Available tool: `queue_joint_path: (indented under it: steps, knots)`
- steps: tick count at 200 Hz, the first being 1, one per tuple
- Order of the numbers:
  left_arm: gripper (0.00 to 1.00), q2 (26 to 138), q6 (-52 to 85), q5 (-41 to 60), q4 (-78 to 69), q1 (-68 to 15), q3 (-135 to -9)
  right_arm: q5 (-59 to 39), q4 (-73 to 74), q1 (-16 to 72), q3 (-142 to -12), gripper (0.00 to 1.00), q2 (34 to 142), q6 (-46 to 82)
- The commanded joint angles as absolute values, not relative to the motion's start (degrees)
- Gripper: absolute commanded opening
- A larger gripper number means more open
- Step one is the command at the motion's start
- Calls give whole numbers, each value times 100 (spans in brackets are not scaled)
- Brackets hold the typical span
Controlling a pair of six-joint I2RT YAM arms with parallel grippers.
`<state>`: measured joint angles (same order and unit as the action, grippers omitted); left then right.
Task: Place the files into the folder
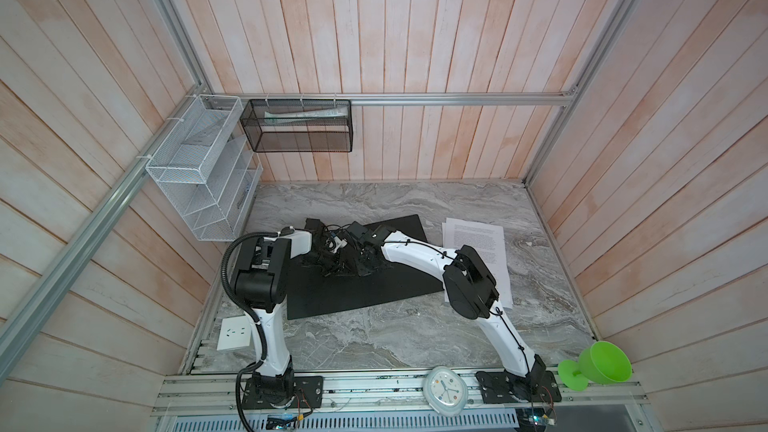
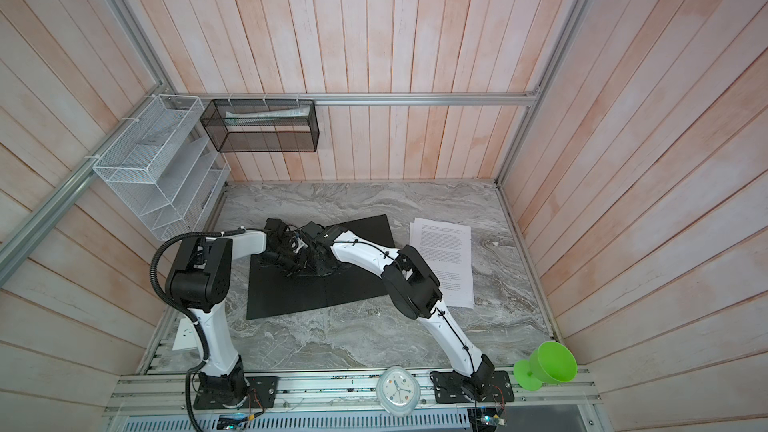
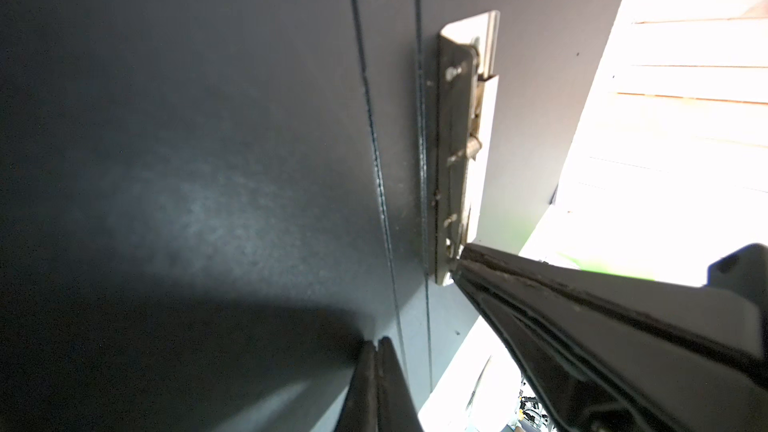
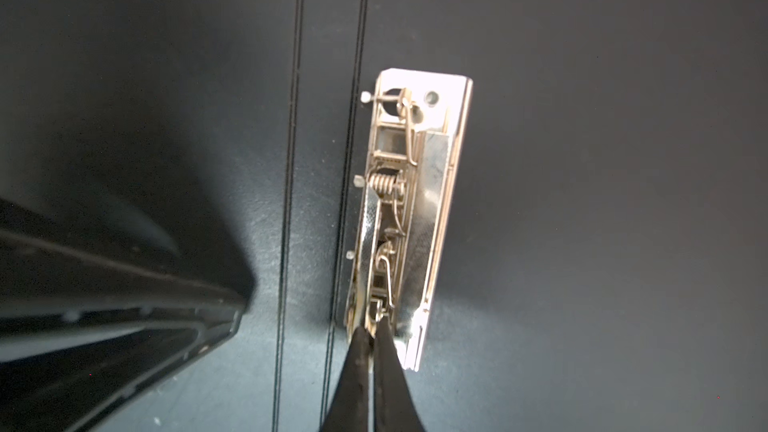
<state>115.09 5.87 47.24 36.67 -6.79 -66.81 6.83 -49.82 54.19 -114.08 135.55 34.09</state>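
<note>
The folder [image 1: 353, 297] [image 2: 311, 297] lies open in the middle of the table, black inside up. Its metal clip [image 4: 411, 209] [image 3: 455, 151] runs beside the spine creases. My right gripper [image 4: 372, 326] is shut, and its tips touch the clip's near end. My left gripper [image 3: 377, 340] is shut too, its tips resting on the black inside next to a spine crease, a short way from the clip. The files [image 1: 478, 243] [image 2: 444, 243], white printed sheets, lie flat on the table right of the folder, partly hidden by the right arm's elbow.
A white wire-mesh rack [image 1: 199, 176] and a black mesh basket [image 1: 299, 126] hang on the back-left walls. A green cup [image 1: 598, 363] and a white clock [image 1: 446, 390] sit on the front rail. A white socket plate [image 1: 235, 334] lies front left.
</note>
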Motion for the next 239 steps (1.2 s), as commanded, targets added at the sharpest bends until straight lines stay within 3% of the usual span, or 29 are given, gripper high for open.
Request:
queue_joint_path:
  steps: [1,95,142,188,239]
  knots:
    - [7,11804,571,4043,3710,-674,-6662,1129,-5624,5361,-11289,0,14038,3481]
    - [7,11832,568,4094,3723,-664,-6671,1389,-6049,5369,-12312,0,14124,3285]
    - [7,11808,558,4072,3720,-660,-6676,1721,-5950,5444,-12395,0,13583,3371]
    - [7,11686,568,4053,3740,-664,-6706,833,-5734,5551,-12213,0,13201,3278]
    - [7,11669,555,4042,3745,-664,-6709,558,-5808,5715,-11917,0,13262,3274]
